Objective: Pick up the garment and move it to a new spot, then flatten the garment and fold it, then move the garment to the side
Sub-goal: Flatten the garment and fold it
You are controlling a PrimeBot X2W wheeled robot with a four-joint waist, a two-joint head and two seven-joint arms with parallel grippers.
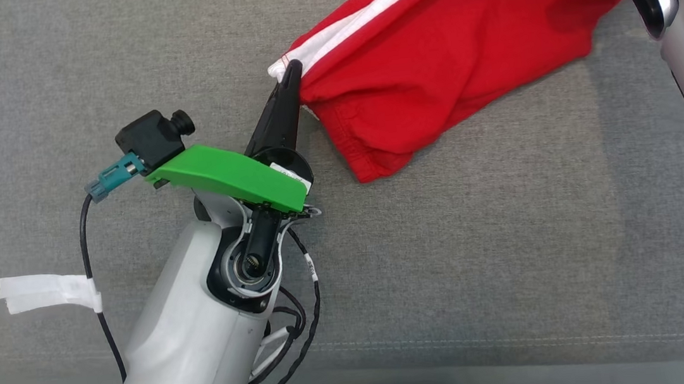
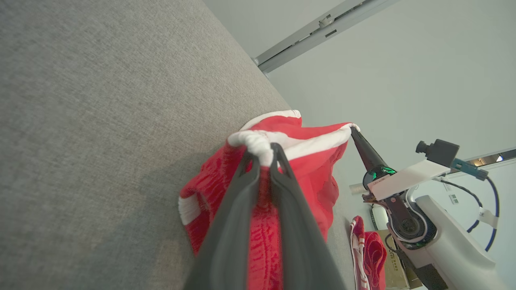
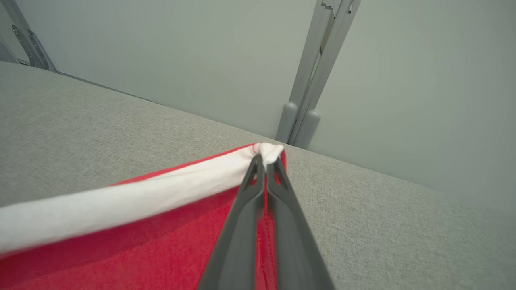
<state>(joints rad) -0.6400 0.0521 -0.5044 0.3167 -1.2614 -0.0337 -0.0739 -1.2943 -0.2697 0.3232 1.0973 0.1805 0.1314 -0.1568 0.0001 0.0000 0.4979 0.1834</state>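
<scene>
PrimeBot X2W's left gripper and right gripper are each closed tight on the white side stripe of the red shorts, 1 at either end. The stripe is drawn taut between them above the far part of the grey upholstered surface, right of its middle. The rest of the cloth sags below the stripe, 1 leg hem reaching toward the surface's centre; whether it rests on the upholstery or hangs just clear cannot be told. The pickup looks done, and the shorts appear to be either in transit or being spread at a new spot. Flattening, folding and the last move to the side look yet to come. A 2nd red garment lies past the surface's edge, beside a cardboard box
</scene>
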